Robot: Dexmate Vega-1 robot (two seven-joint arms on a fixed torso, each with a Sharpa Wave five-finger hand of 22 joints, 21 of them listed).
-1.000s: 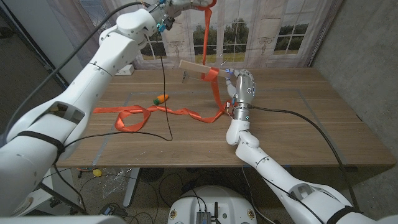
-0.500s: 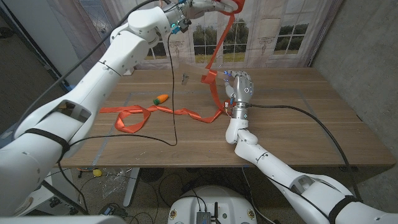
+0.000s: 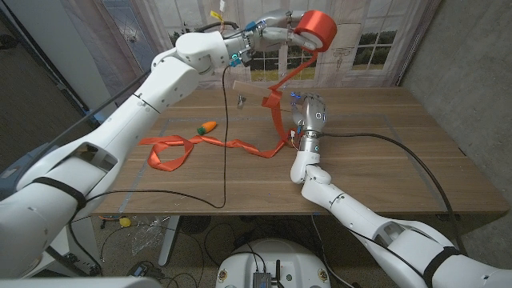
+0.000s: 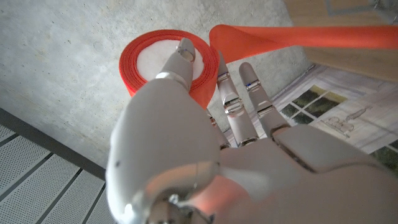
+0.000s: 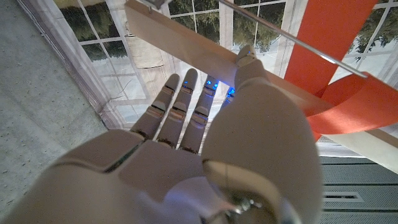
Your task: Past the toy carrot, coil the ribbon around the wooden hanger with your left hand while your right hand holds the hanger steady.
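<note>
Behind wooden table point(image 3: 384, 172), windowed backdrop point(image 3: 360, 40)

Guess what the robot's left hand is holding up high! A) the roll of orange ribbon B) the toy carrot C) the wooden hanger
A: the left hand grips the ribbon roll raised well above the table, with ribbon trailing down to the wooden hanger.

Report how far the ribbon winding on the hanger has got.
Done: some ribbon already wraps the wooden hanger where the right hand steadies it above the table.
In hand: the left hand holds the ribbon spool high, a strand running down to the hanger.
Left: much ribbon lies loose on the table beside the toy carrot, so most coiling looks undone.
</note>
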